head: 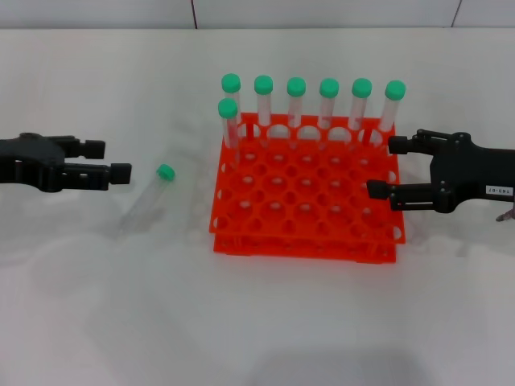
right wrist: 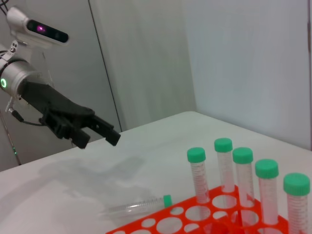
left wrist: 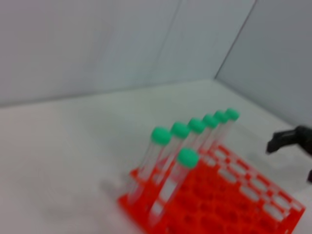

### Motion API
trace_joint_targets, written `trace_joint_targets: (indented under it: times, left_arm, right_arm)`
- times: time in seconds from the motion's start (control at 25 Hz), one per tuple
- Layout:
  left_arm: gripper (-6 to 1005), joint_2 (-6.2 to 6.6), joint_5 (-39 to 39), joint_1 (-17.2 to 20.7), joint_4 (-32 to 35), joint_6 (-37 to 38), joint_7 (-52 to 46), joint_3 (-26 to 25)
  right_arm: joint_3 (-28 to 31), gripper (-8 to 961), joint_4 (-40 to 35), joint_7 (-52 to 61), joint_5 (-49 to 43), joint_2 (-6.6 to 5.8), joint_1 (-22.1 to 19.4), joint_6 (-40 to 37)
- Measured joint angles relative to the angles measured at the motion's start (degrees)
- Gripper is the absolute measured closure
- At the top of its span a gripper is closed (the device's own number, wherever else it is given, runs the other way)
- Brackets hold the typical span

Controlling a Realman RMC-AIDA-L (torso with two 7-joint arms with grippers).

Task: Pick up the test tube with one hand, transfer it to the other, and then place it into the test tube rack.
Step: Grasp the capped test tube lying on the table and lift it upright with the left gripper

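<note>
The test tube (head: 150, 197), clear with a green cap, lies on the white table left of the rack; it also shows in the right wrist view (right wrist: 139, 205). My left gripper (head: 111, 161), unlabelled, hovers open and empty just left of the tube's cap; it also shows in the right wrist view (right wrist: 97, 139). The orange-red test tube rack (head: 306, 209) stands in the middle. My right gripper (head: 386, 167), with a small white label, is open and empty at the rack's right edge; it also shows in the left wrist view (left wrist: 292, 140).
Several identical green-capped tubes (head: 328, 103) stand upright along the rack's back row, with one more (head: 228, 121) at the left of the second row. The rack's other holes are empty. White table (head: 257, 322) stretches in front; a wall lies behind.
</note>
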Motion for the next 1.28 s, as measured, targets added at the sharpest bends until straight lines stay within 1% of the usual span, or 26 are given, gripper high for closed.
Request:
trace_joint_targets:
  times: [0.04, 0.16, 0.36, 0.56, 0.68, 0.72, 0.8, 0.84, 0.92, 1.04, 1.12, 1.28]
  left_arm:
    - [137, 0.15, 0.37, -0.18, 0.03, 0.01, -0.47, 0.0]
    - [137, 1.27, 2.97, -1.58, 0.23, -0.03, -4.89, -0.09]
    - [137, 2.1, 6.38, -2.89, 0.42, -1.43, -11.98, -0.33]
    - [137, 2.35, 11.41, -4.63, 0.49, -2.66, -15.69, -0.04]
    - [137, 2.39, 15.36, -6.12, 0.54, -2.75, -16.1, 0.18]
    - [137, 2.39, 17.73, -7.07, 0.52, -2.97, -16.1, 0.21]
    - [137, 2.28, 21.83, -8.83, 0.19, -3.75, -15.99, 0.38]
    - [137, 2.18, 22.65, -9.25, 0.12, -3.93, -15.96, 0.58]
    - [137, 1.79, 25.09, -10.49, -0.1, -4.64, -15.93, 2.16]
    - [137, 1.17, 25.89, -11.44, -0.72, -6.18, -16.38, 6.15]
    - [137, 0.52, 25.92, -12.33, -1.58, -7.17, -16.51, 7.44]
    - [137, -0.23, 26.15, -14.7, -4.58, -8.6, -16.41, 8.9]
  right_arm:
    - [0.0, 86, -0.01, 0.02, 0.06, 0.0, 0.03, 0.0]
    - [0.0, 87, -0.07, 0.1, 0.35, 0.01, 0.21, 0.0]
    - [0.0, 88, -0.09, 0.12, 0.63, 0.1, 0.33, 0.1]
    - [0.0, 88, -0.09, 0.16, 0.78, 0.1, 0.43, 0.31]
    - [0.0, 89, -0.09, 0.18, 0.8, 0.1, 0.66, 0.34]
    - [-0.02, 89, -0.09, 0.19, 0.81, 0.11, 0.76, 0.35]
    - [-0.08, 89, -0.09, 0.19, 0.97, 0.15, 0.91, 0.38]
    - [-0.13, 89, -0.09, 0.18, 1.17, 0.15, 0.99, 0.41]
    - [-0.26, 89, -0.09, 0.15, 1.48, 0.15, 1.09, 0.44]
    - [-0.38, 90, -0.04, 0.13, 1.53, 0.19, 1.57, 0.45]
    - [-0.51, 90, -0.03, 0.12, 1.53, 0.24, 1.75, 0.45]
    - [-0.49, 91, -0.03, 0.15, 1.53, 0.27, 1.75, 0.31]
